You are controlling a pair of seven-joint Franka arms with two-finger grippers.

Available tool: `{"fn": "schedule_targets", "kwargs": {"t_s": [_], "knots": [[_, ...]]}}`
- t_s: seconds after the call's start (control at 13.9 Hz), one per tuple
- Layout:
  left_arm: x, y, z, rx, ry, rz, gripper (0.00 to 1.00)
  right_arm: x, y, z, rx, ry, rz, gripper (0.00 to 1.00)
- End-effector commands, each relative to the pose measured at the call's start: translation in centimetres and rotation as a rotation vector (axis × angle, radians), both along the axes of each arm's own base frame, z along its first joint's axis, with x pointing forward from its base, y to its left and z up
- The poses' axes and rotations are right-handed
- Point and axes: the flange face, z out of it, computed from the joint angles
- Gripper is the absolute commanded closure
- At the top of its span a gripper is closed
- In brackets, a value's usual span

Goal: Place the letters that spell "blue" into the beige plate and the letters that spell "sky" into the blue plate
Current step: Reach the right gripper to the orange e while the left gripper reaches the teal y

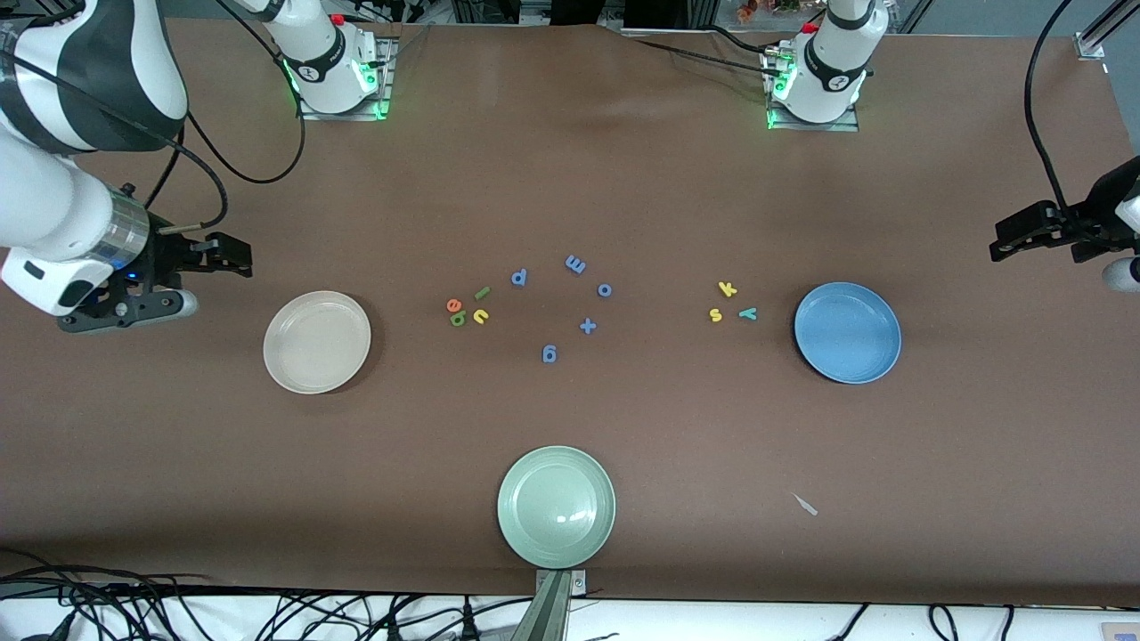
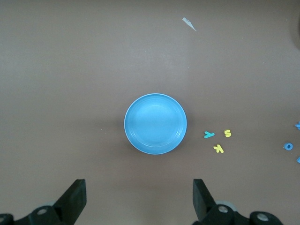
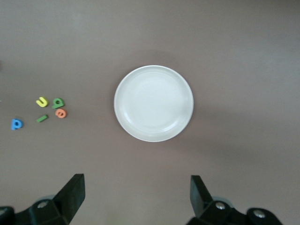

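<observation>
Brown counter [image 1: 623, 178]: nothing sorted; both grippers, left gripper [image 2: 139, 199] and right gripper [image 3: 137, 197], wait with jaws wide open; next, I judge, pinch orange "e" [image 1: 453, 305] for the beige plate [image 1: 278, 374].

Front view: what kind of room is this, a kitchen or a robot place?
Most likely a robot lab, not a kitchen. Two robot arms are bolted to a brown table, loose cables run along its edge, and foam letters like the yellow "k" lie beside the blue plate as a sorting exercise.
</observation>
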Motion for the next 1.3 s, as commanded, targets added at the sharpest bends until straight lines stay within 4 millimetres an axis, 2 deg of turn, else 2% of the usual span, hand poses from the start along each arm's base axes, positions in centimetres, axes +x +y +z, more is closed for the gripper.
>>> {"fn": "schedule_targets", "kwargs": {"t_s": [0.0, 0.14, 0.22, 0.29, 0.43, 0.58, 0.72, 0.87, 1.01, 1.08, 1.23], "knots": [[0.5, -0.7, -1.0, -0.008, -0.001, -0.018, 0.00, 0.8, 2.4, -1.6, 0.028, 0.001, -0.035, 0.01], [1.1, -1.0, -1.9, -0.008, 0.004, -0.006, 0.00, 1.3, 4.6, -3.8, 0.038, 0.003, -0.047, 0.01], [1.9, -1.6, -3.6, -0.018, 0.007, 0.035, 0.00, 1.5, 6.2, -5.1, 0.043, 0.006, -0.078, 0.01], [2.7, -3.4, -5.8, -0.026, -0.006, 0.072, 0.00, 1.9, 7.1, -6.3, 0.038, 0.002, -0.105, 0.01], [2.7, -7.6, -11.5, -0.019, -0.030, 0.158, 0.00, 1.7, 9.0, -8.8, 0.037, -0.015, -0.133, 0.01], [1.9, -9.7, -15.0, -0.014, -0.028, 0.242, 0.00, 1.2, 10.7, -10.9, 0.033, -0.038, -0.185, 0.01], [1.0, -12.2, -18.5, -0.020, -0.036, 0.372, 0.00, -0.3, 12.8, -13.5, 0.025, -0.045, -0.211, 0.01], [-0.5, -14.9, -23.2, -0.042, -0.076, 0.520, 0.00, -2.2, 14.7, -16.0, 0.029, -0.058, -0.221, 0.01], [-2.7, -16.3, -27.5, 0.005, -0.078, 0.647, 0.01, -3.9, 16.4, -18.1, 0.037, -0.062, -0.223, 0.01], [-3.4, -16.6, -29.4, 0.040, -0.058, 0.731, 0.01, -4.9, 17.4, -19.1, 0.030, -0.058, -0.200, 0.01], [-3.9, -18.6, -33.1, 0.078, -0.011, 0.828, 0.01, -6.9, 18.9, -21.9, 0.033, -0.083, -0.166, 0.01]]}}
